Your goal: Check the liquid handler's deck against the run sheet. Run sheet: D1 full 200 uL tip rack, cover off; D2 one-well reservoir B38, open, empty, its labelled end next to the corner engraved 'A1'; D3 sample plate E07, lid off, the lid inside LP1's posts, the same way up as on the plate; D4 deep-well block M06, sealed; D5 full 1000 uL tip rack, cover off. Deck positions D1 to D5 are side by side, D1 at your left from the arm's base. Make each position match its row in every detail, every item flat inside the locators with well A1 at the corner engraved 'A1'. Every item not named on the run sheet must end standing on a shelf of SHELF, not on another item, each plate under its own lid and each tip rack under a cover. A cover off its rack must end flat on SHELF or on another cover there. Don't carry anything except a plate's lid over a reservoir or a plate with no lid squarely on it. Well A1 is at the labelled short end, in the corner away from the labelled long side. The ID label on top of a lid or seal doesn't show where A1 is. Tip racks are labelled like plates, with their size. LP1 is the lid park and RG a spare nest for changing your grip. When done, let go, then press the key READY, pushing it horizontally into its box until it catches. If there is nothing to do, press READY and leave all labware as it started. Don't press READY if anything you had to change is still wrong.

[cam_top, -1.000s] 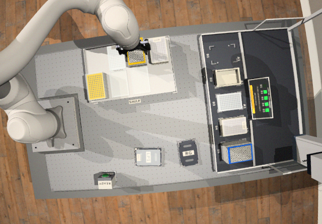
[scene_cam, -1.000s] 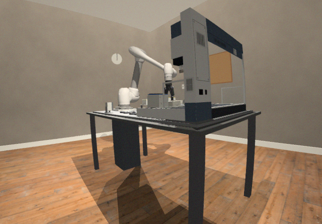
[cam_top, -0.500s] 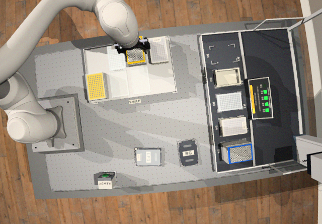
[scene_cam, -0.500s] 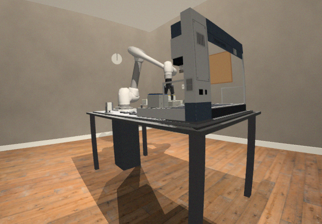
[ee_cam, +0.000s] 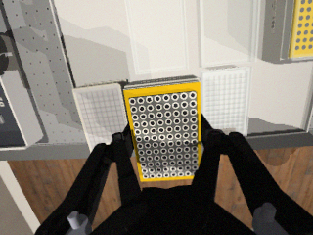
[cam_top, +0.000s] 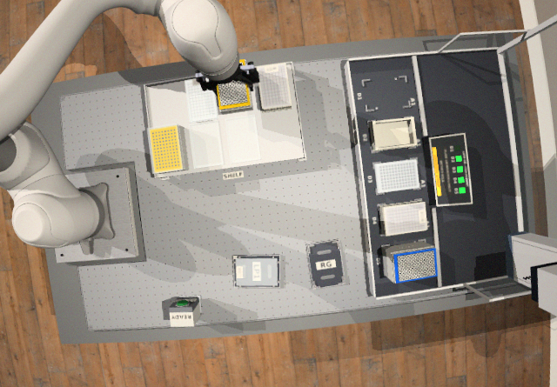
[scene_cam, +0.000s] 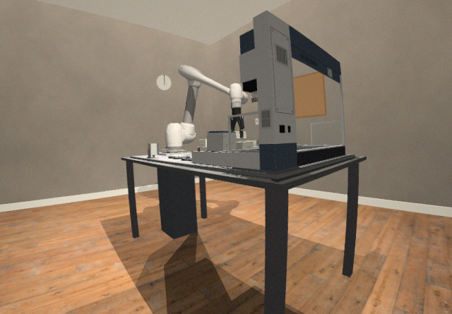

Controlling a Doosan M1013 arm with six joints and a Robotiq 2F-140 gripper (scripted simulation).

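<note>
My gripper (cam_top: 228,80) is shut on a yellow-framed tip rack (cam_top: 232,96) with no cover, at the back edge of SHELF (cam_top: 224,117). In the wrist view the fingers clamp the rack's (ee_cam: 163,129) two long sides. A white plate (ee_cam: 100,115) lies close on one side of it and another white plate (ee_cam: 225,100) on the other. I cannot tell whether the rack is off the shelf. On the deck, D1 (cam_top: 389,90) is empty. D2 holds an open reservoir (cam_top: 392,133), D3 a well plate (cam_top: 396,175), D4 a sealed block (cam_top: 403,217) and D5 a blue-framed tip rack (cam_top: 414,263).
A second yellow tip rack (cam_top: 167,149) stands at the shelf's front left. Pale flat covers lie on the shelf middle (cam_top: 224,142). LP1 (cam_top: 256,270), RG (cam_top: 325,264) and the READY key (cam_top: 182,313) are near the table's front. The handler's frame surrounds the deck.
</note>
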